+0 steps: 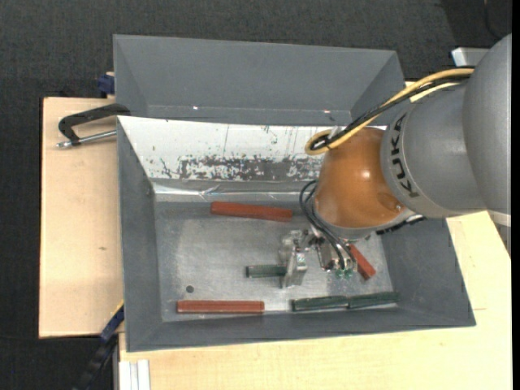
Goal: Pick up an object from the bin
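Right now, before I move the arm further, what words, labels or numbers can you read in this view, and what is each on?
"KUKA": dark letters running sideways on the grey arm link, beside the orange cover.
Red sticks and dark green sticks: no marking I can read.
Bin's back wall: dark specks and scratches, not lettering.
No other text or numbers are readable.

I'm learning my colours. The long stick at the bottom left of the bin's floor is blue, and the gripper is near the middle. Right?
Not quite. In the camera view, the long stick at the bottom left of the floor of the bin is reddish brown, not blue. The gripper is indeed near the middle of the floor.
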